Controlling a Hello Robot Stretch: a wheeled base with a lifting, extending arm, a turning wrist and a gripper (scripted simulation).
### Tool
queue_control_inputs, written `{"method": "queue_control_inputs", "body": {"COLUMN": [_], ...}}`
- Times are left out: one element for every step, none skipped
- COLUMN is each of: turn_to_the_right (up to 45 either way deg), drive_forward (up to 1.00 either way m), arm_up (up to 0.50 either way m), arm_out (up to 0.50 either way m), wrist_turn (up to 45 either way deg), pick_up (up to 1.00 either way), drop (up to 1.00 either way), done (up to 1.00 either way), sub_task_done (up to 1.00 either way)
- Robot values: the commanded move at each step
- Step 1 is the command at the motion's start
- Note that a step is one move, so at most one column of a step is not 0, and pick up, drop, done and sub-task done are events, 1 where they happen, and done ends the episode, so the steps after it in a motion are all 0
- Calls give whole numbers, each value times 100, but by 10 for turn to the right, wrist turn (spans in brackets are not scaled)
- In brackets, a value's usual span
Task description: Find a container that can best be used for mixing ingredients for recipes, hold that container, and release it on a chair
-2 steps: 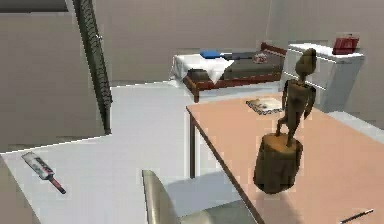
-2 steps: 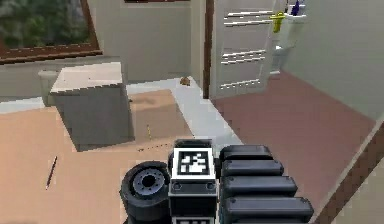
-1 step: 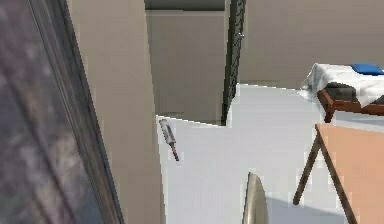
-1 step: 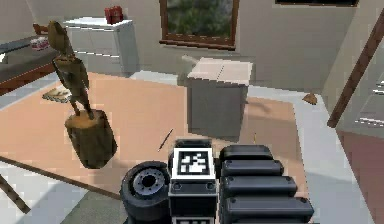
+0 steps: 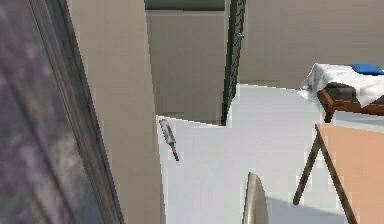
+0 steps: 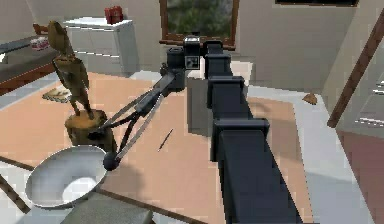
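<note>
A pale, round bowl [image 6: 62, 180] hangs tilted in the air beside the wooden table [image 6: 180, 165] at the arm side view's lower left. The dark arm [image 6: 235, 130] rises from the bottom edge over the table. From its far end the gripper [image 6: 112, 157] reaches down and left on two thin fingers [image 6: 140, 115], whose tips end at the bowl's upper right rim. With the bowl off the table at the fingers' end, I can tell that the gripper holds it. The bowl, seen edge-on [image 5: 254, 200], shows at the forward view's bottom edge, beside the table corner [image 5: 355, 165].
A wooden figure statue [image 6: 74, 80] stands on its base beside the fingers, and a pencil [image 6: 165, 139] lies on the table. Behind are a white dresser [image 6: 100, 42] and a window [image 6: 200, 18]. A wall [image 5: 110, 110], a dark doorway [image 5: 185, 50], a bat-like thing [image 5: 170, 138] on the floor and a bed [image 5: 350, 88] show ahead.
</note>
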Motion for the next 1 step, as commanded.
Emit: {"method": "queue_control_inputs", "body": {"turn_to_the_right": [0], "drive_forward": [0], "arm_up": [0], "arm_out": [0], "wrist_turn": [390], "pick_up": [0], "drop": [0], "done": [0], "sub_task_done": [0]}}
